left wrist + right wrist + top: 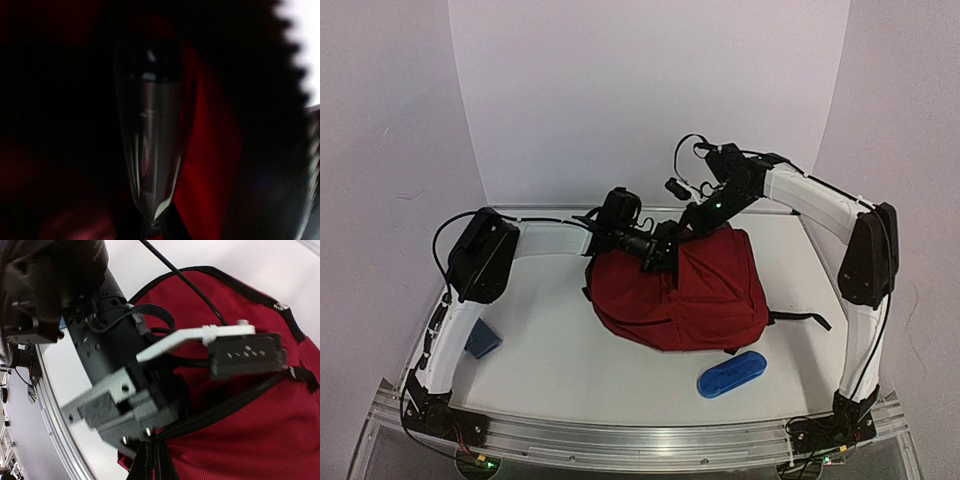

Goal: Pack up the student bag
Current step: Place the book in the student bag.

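Note:
The dark red student bag (705, 295) lies in the middle of the table with its mouth towards the back left. My left gripper (655, 252) reaches into that mouth. In the left wrist view it is dark inside, with red fabric (210, 165) around, and a clear glossy tapered thing (150, 140) runs up from my left gripper (152, 227), which looks shut on its narrow end. My right gripper (695, 218) is at the bag's top rim. In the right wrist view it (152, 450) is shut on the black zip edge of the student bag (250, 440).
A small blue oblong case (731, 375) lies on the table in front of the bag. A blue-grey block (482, 340) sits beside the left arm's base. The left arm's black wrist body (125, 395) and its cables crowd close to my right gripper.

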Available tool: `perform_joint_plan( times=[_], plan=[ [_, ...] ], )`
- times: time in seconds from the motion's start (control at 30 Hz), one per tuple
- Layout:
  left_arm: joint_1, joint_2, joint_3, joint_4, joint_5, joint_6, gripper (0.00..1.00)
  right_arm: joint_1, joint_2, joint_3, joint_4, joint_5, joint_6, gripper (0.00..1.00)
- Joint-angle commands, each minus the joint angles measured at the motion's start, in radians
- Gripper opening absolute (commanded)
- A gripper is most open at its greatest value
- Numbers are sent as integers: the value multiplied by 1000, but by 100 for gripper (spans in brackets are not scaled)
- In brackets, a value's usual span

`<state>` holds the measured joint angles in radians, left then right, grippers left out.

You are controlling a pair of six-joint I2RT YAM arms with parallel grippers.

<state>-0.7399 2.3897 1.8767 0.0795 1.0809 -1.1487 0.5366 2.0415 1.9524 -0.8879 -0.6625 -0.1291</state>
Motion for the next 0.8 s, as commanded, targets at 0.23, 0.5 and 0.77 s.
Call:
perform_joint_plan(
  times=[0.23,0.5,0.77],
  plan=[
    [22,-138,-207,172,-164,34,10,69,83,179,58,-166,-16,0],
    [28,-303,-310,-145,-386,170,64,10,-72,-104,-24,41,-150,0],
    [28,-418,-389,-303,-572,170,64,-153,-57,-222,-42,236,-277,0]
  ],
)
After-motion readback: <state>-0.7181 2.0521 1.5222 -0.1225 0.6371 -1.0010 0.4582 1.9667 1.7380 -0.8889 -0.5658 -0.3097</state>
